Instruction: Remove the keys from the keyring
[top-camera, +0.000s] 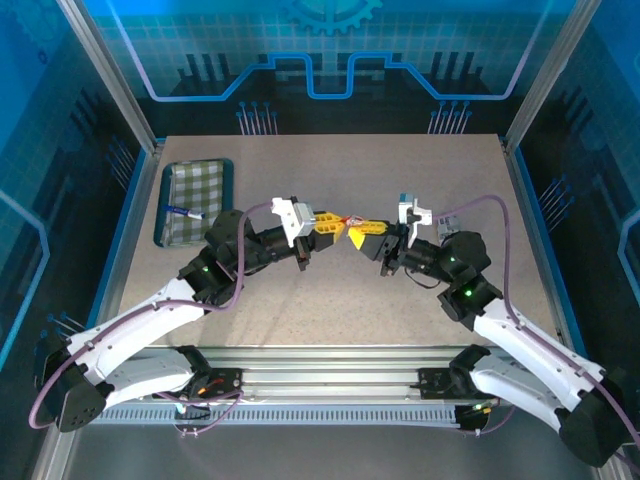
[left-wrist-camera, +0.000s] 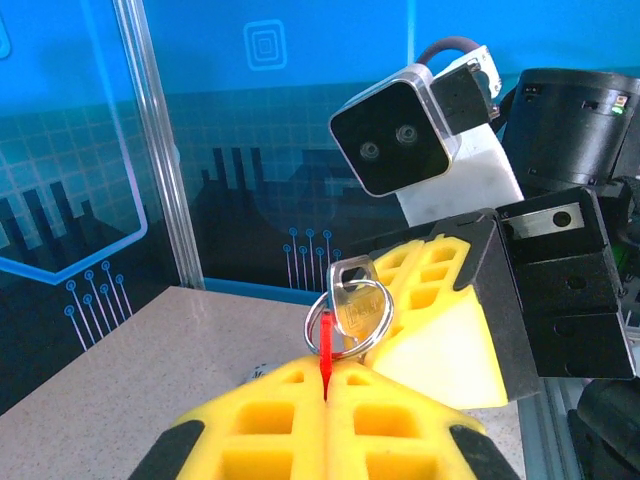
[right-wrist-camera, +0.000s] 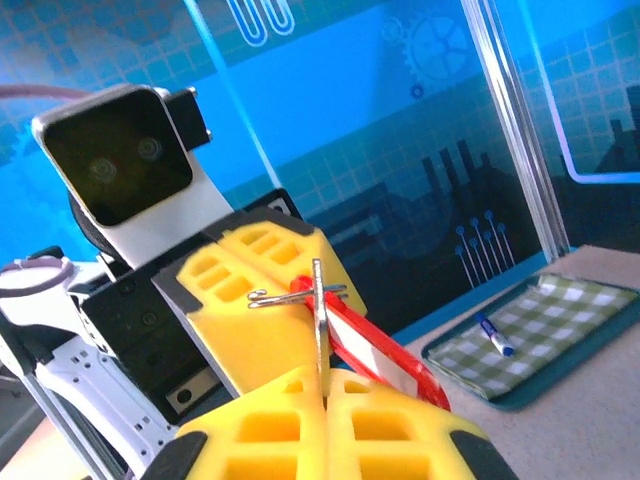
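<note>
where left end effector (left-wrist-camera: 327, 388) clamps keyring (left-wrist-camera: 325, 352), key (left-wrist-camera: 358, 310) partly hidden

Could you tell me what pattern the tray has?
The tray has a green-and-white check, clearest in the right wrist view.

I can read no words, numbers or brand names on my feeds. The key (left-wrist-camera: 358, 300), just above the left gripper (left-wrist-camera: 326, 385) and its pressed-together fingertips, bears a faint stamp too blurred to make out. The red key tag (right-wrist-camera: 385, 355) beside the right gripper (right-wrist-camera: 322, 385) shows a plain white insert. Beyond that gripper, the blue wall carries a gear emblem (right-wrist-camera: 440, 45).
</note>
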